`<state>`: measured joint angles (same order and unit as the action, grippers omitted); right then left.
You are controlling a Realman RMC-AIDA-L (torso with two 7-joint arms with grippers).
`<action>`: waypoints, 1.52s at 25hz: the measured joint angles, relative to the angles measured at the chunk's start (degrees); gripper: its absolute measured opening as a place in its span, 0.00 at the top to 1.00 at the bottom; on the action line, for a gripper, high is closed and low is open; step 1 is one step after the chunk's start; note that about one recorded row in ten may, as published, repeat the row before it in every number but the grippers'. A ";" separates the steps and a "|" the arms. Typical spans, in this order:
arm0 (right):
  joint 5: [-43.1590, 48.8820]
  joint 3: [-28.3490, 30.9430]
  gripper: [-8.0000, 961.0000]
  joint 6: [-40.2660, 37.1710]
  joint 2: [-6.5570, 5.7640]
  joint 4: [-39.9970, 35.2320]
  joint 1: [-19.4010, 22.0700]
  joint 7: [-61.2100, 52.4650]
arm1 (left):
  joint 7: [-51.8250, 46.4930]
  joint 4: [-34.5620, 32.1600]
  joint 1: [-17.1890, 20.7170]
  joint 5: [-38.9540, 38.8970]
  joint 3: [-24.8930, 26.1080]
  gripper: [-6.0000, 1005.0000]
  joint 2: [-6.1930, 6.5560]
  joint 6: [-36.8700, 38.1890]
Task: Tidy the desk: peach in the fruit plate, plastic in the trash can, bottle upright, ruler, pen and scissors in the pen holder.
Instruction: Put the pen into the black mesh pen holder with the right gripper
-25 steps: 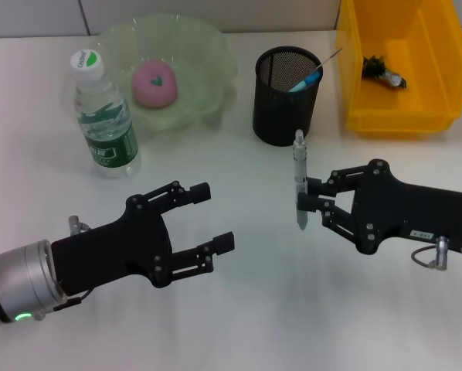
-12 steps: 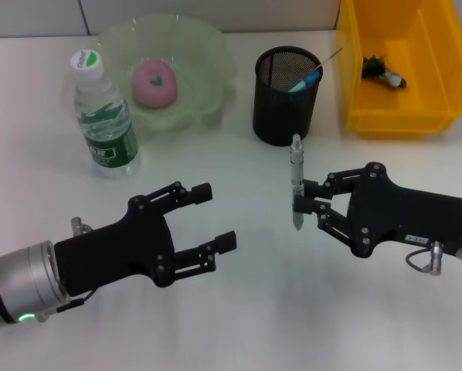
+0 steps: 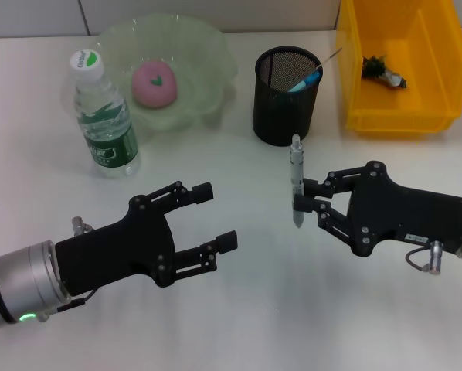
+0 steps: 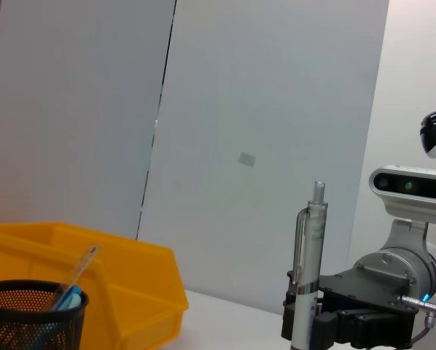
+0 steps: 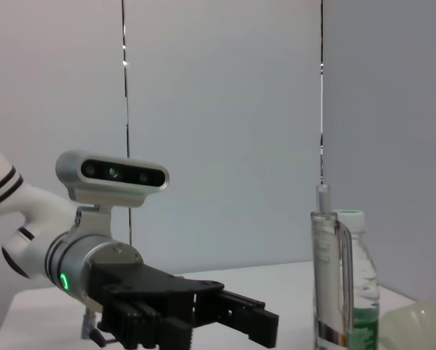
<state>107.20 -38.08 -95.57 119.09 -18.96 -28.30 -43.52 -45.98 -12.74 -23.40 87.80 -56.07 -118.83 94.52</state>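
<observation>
The right gripper (image 3: 300, 196) is clamped on a pen (image 3: 296, 179), held upright above the table. The left gripper (image 3: 214, 216) hovers with fingers spread, holding nothing.

- The pen (image 3: 296, 179), clear-barrelled with a silver clip, stands upright, pinched low on its barrel by the right gripper (image 3: 302, 203), just near of the pen holder.
- The pen holder (image 3: 286, 95), a black mesh cup, stands upright at far centre with a clear ruler (image 3: 321, 64) and a blue-handled item leaning inside.
- The peach (image 3: 154, 83), pink, lies in the pale green fruit plate (image 3: 208, 46) at far left.
- The bottle (image 3: 103, 117), clear with a green label and white cap, stands upright, touching the plate's left side.
- The trash can (image 3: 353, 77), a yellow bin at far right, holds 1 crumpled dark piece of plastic (image 3: 382, 69).
</observation>
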 joint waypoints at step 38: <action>-3.14 10.02 0.86 9.60 0.45 7.57 -5.66 57.15 | -0.13 0.09 0.23 -1.34 0.17 0.22 0.02 1.22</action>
<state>104.05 -28.06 -85.97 119.54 -11.39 -33.96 13.63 -46.11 -12.65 -23.17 86.46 -55.90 -118.81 95.74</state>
